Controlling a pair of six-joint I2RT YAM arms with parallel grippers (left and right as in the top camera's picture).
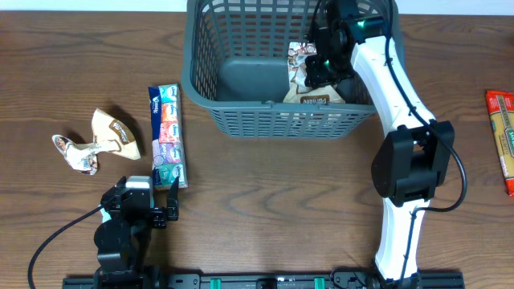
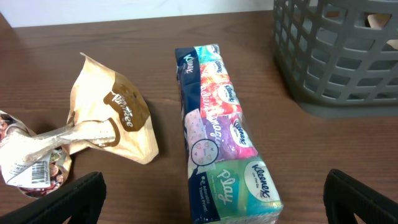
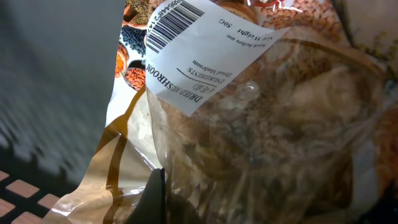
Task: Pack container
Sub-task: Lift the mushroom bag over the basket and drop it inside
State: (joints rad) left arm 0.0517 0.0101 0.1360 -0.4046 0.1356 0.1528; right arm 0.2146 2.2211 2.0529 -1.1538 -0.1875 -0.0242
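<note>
- The container (image 1: 273, 120) stands upright at the far middle of the tabletop (image 1: 305, 185).
- The right hand (image 1: 320, 68) is down inside its right end, over a dried-mushroom packet (image 1: 321, 99). The packet fills the wrist view, so I cannot tell whether it is gripped.
- The left hand (image 1: 152, 201) is low at the near edge — fingers spread wide, holding nothing.
- Just ahead of it lies a tissue pack (image 1: 168, 135), with a crumpled tan packet (image 1: 104, 138) to its left.

Overhead looks down; low left wrist also sees the container (image 1: 273, 120).
</note>
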